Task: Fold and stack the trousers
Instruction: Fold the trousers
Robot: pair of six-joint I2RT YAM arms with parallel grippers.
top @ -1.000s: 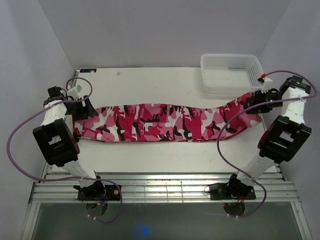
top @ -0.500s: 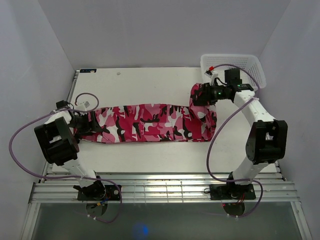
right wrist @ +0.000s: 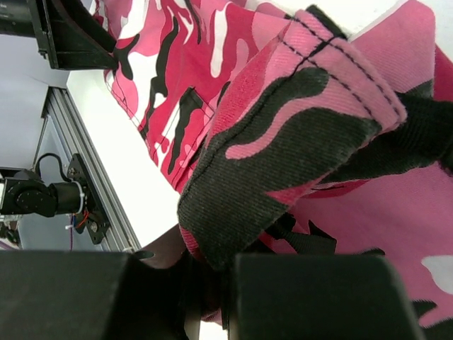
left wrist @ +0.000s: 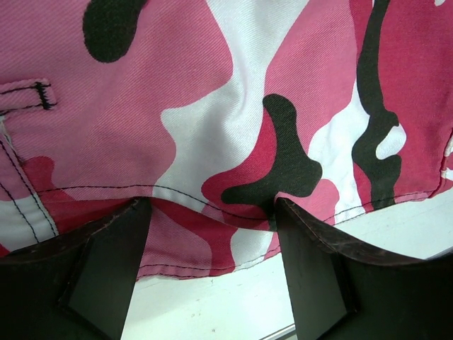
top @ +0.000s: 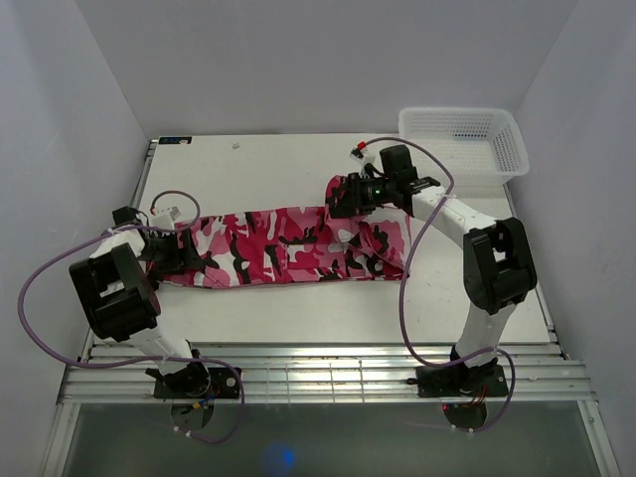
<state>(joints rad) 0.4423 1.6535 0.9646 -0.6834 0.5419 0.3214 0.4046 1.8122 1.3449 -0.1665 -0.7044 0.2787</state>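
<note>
white table (top: 298, 159) | trousers (top: 288, 243) part folded | left gripper (left wrist: 209, 216) spread | right gripper (right wrist: 209, 280) pinching trousers

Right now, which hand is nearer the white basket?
Right. The right hand, shut on the trousers, hangs just left of the basket, toward the middle of the table. The left hand, open over the trousers' other end, is at the far left.

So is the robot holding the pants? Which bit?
Yes: the right gripper pinches the trousers by a stitched edge at their lifted end. The left gripper is open.
</note>
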